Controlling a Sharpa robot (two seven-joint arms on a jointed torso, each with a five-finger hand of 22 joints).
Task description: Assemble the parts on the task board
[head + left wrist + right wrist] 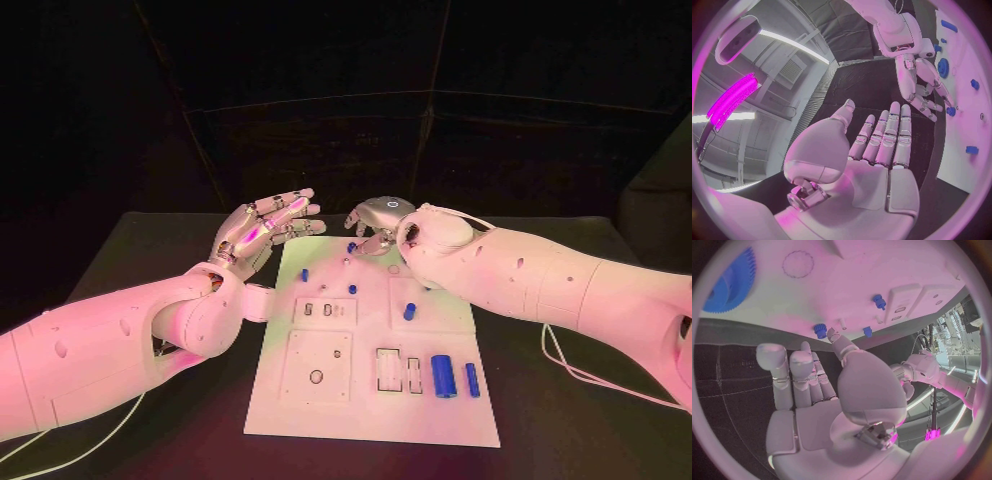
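A black table fills a dark room, with black panelled walls behind it. At its middle lies the task board, a flat white rectangular plate with shallow rectangular recesses and small holes. On the board, toward five o'clock, two smooth blue cylinders lie side by side, just apart. A smaller blue part sits near the board's centre, and little blue pegs stand toward the far end at twelve o'clock. In the right wrist view a blue toothed gear lies flat on the white surface. The left hand, silver and glossy on a smooth white arm, hovers above the board's far corner at eleven o'clock, fingers straight and close together, palm bare, holding nothing. The right hand reaches over the board's far edge at twelve o'clock, fingers pointing down toward the plate, loosely apart; whether a fingertip touches the small pegs there cannot be told.
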